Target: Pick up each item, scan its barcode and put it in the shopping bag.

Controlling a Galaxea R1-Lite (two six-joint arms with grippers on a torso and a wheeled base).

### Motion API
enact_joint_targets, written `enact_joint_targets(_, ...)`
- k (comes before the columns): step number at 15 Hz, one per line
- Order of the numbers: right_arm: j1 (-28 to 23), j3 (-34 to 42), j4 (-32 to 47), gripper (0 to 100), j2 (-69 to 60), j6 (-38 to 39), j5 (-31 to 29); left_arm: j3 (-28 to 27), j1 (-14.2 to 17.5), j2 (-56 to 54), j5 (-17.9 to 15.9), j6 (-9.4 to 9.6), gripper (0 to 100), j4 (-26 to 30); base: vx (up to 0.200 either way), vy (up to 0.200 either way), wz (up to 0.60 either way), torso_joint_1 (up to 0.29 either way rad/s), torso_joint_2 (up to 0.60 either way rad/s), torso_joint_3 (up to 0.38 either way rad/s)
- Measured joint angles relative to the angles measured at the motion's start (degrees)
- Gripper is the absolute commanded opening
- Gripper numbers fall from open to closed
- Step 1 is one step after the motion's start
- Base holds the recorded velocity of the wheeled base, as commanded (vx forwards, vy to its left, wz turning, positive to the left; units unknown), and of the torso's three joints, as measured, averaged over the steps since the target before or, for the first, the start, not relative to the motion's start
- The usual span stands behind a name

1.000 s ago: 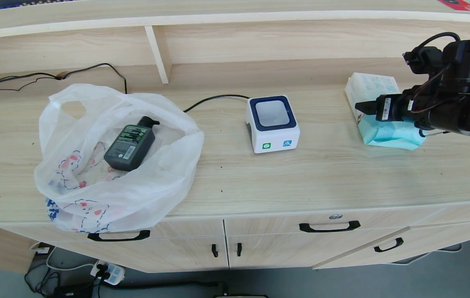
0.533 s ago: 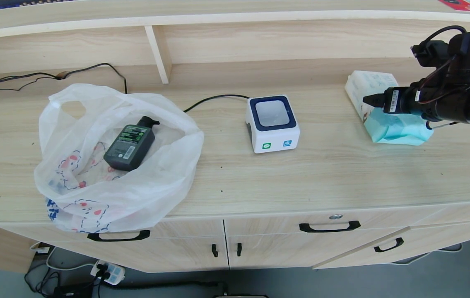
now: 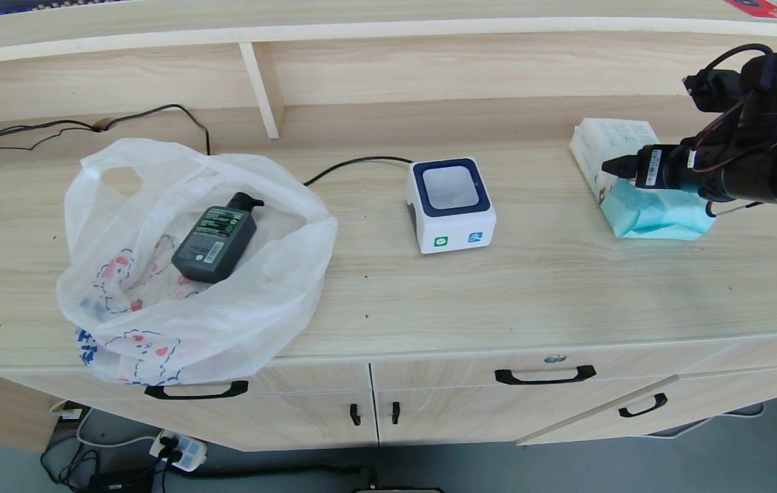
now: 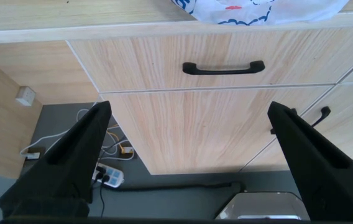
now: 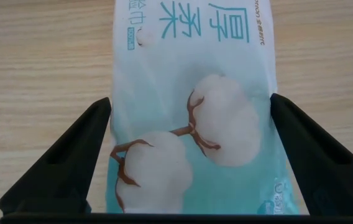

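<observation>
Pickup of tissue pack point(image 3: 641, 212) was in hand: it lay at the counter's point(image 3: 552, 287) right end, right pincer point(image 5: 190, 104) open astride it, not gripping. Next, I'd judge: lower, clamp its sides, lift toward barcode scanner point(image 3: 451, 204).

Left claw point(image 4: 189, 106) spread wide, facing drawer handle point(image 4: 224, 67); shopping bag point(image 4: 257, 9) overhangs counter edge point(image 4: 71, 28).

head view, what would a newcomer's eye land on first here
Probably the white shopping bag at the left of the counter, lying open with a dark pump bottle inside. Next comes the white and blue scanner in the middle. At the far right lies the teal tissue pack, with the right arm's jaws open, one on each side of it.
</observation>
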Motion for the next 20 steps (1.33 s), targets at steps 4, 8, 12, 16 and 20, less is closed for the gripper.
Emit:
enact_joint_targets(4, -0.3, 1.44, -0.16, 100, 0.61, 0.57, 0.2, 0.0, -0.04, 0.0, 0.0, -0.04, 100, 0.0, 0.0, 0.0, 0.0, 0.0, 0.0, 0.0)
enact_joint_targets(8, -0.61, 3.32, -0.95, 100, 0.99, 1.8, 1.23, 0.0, 0.0, 0.0, -0.02, -0.06, 100, 0.0, 0.0, 0.0, 0.0, 0.0, 0.0, 0.0)
enact_joint_targets(12, 0.63, 3.19, -3.58, 100, 1.84, 4.97, -0.88, 0.0, 0.0, 0.0, 0.0, -0.06, 100, 0.0, 0.0, 0.0, 0.0, 0.0, 0.0, 0.0)
enact_joint_targets(16, 0.82, 2.4, -4.05, 100, 2.17, 5.01, -0.84, 0.0, -0.04, 0.0, 0.0, -0.09, 100, 0.0, 0.0, 0.0, 0.0, 0.0, 0.0, 0.0)
enact_joint_targets(20, 1.13, 2.23, -4.77, 100, 1.96, 4.79, -1.23, 0.0, 0.0, 0.0, -0.02, -0.22, 100, -0.02, 0.0, 0.0, 0.0, 0.0, 0.0, 0.0)
